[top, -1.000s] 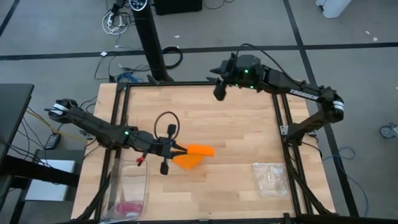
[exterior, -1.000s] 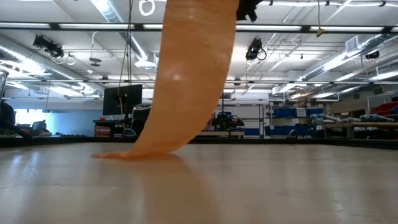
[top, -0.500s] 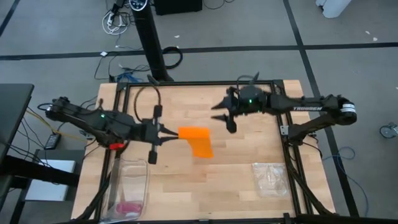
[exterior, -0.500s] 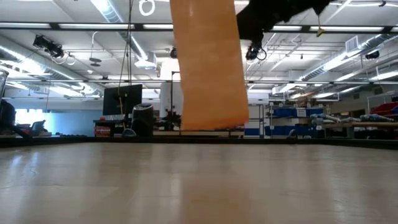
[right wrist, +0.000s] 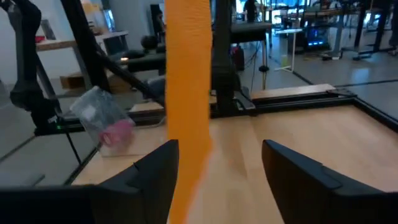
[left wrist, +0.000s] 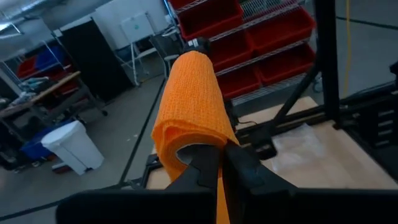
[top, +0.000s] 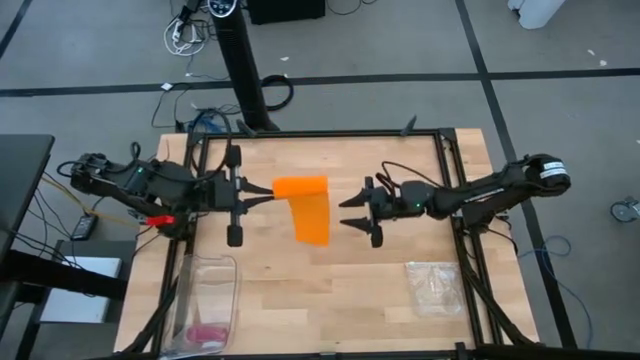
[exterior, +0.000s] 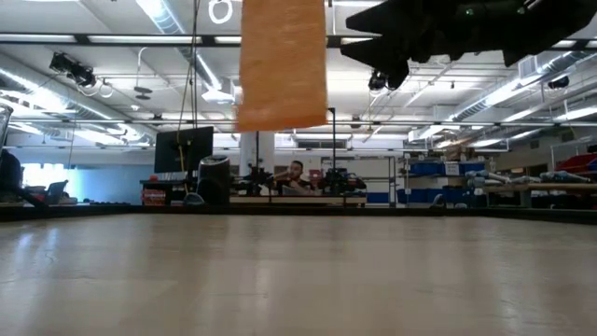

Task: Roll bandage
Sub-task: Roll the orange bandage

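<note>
The bandage [top: 305, 205] is a bright orange fabric strip, held high over the middle of the table and hanging down; its free lower end [exterior: 280, 117] is clear of the tabletop. My left gripper [top: 266, 191] is shut on its upper end. My right gripper [top: 347, 211] is open and empty, level, just to the bandage's right, its fingers pointing at the strip [right wrist: 188, 93]. My left gripper pinches the bandage's upper end [left wrist: 194, 148] between its two fingers, where the fabric is wound into a roll. The fingers come level from the table's left. The strip drapes over and hangs slack below the fingers, lifted clear of the table.
A clear plastic tray [top: 208, 305] with a small pink bundle [top: 205, 334] sits at the near left corner. A clear plastic zip bag [top: 435, 285] lies at the near right. Black frame rails [top: 452, 190] run along the table's edges.
My left gripper has risen and gone toward the table's far edge with the bandage, whose lower end has lifted off the table and now hangs free. My right gripper has come from the far edge down toward the table's middle, close to the strip's right side.
</note>
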You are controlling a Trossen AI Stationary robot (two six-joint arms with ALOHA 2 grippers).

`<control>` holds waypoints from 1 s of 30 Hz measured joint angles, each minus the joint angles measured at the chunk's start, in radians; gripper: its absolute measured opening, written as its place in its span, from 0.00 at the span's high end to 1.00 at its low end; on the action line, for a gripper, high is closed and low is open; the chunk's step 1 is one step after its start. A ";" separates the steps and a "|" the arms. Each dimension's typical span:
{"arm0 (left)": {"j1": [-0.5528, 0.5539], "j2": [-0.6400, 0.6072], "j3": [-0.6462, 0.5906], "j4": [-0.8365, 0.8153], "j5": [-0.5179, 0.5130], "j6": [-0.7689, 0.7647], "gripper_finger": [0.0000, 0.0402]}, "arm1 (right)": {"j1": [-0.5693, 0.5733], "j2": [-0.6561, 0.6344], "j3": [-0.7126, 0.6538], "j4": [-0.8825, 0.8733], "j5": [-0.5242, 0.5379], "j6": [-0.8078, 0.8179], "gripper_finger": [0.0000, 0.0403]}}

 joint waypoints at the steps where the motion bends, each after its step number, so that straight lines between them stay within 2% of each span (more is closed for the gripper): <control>1: 0.000 0.002 0.001 0.005 -0.005 0.010 0.97 | 0.011 0.017 -0.001 0.033 0.002 0.006 0.39; 8: 0.000 0.006 0.001 0.033 -0.016 0.039 0.97 | 0.031 0.153 0.000 0.196 0.052 0.020 0.29; 11: 0.000 0.006 0.001 0.028 -0.018 0.048 0.97 | 0.029 0.215 0.015 0.263 0.043 0.034 0.29; 15: 0.000 0.006 0.001 0.043 -0.038 0.066 0.97 | 0.038 0.300 0.069 0.272 0.035 0.034 0.31; 18: 0.000 0.006 0.001 0.058 -0.041 0.083 0.97 | 0.039 0.372 0.113 0.276 0.069 0.033 0.34; 22: 0.000 -0.002 0.001 0.057 -0.083 0.089 0.97 | 0.039 0.430 0.132 0.306 0.068 0.031 0.46; 25: 0.000 -0.027 -0.001 0.045 -0.124 0.090 0.97 | 0.050 0.449 0.132 0.308 0.059 0.049 0.64; 28: 0.000 -0.056 -0.001 0.046 -0.133 0.092 0.97 | 0.062 0.455 0.130 0.310 0.048 0.049 0.88; 30: 0.000 -0.072 -0.002 0.051 -0.141 0.093 0.97 | 0.074 0.453 0.130 0.320 0.046 0.042 0.96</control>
